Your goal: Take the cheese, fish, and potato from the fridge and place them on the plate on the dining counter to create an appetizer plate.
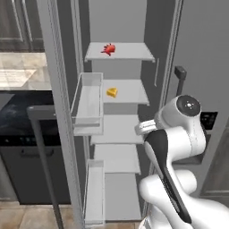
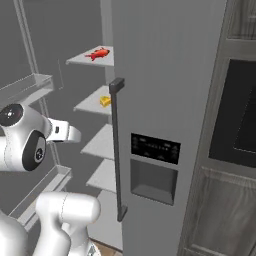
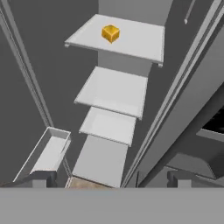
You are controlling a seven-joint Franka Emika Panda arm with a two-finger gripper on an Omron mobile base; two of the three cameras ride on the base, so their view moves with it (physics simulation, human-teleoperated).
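fridge [image 1: 118, 67] door is swung wide and we're looking straight into the shelves. up on the top shelf [image 1: 120, 51] sits the fish [image 1: 108, 49], bright red, spiky, lying towards the left side of that shelf; from the right base view the fish [image 2: 97, 53] is right there around the middle of the shelf's depth. one shelf down, the cheese [image 1: 112, 92], a little yellow-orange wedge, resting on the left part of the second shelf [image 1: 125, 91]. same wedge from the right side, cheese [image 2: 105, 101], tucked just behind the long bar handle [image 2: 116, 145] of the closed door. in the hand view the cheese [image 3: 110, 33] sits on the highest shelf in sight, well apart from the gripper [image 3: 109, 178], with pale bare shelves stepping down below it. fingertips [image 3: 40, 178] spread far apart at the bottom of that view, nothing between them, jaws wide and touching nothing. the arm [image 1: 172, 147] rises in front of the lower shelves, hand pointing into the fridge. clear door bins [image 1: 88, 105] hang on the open door to the left. potato, can't spot it on any shelf from here
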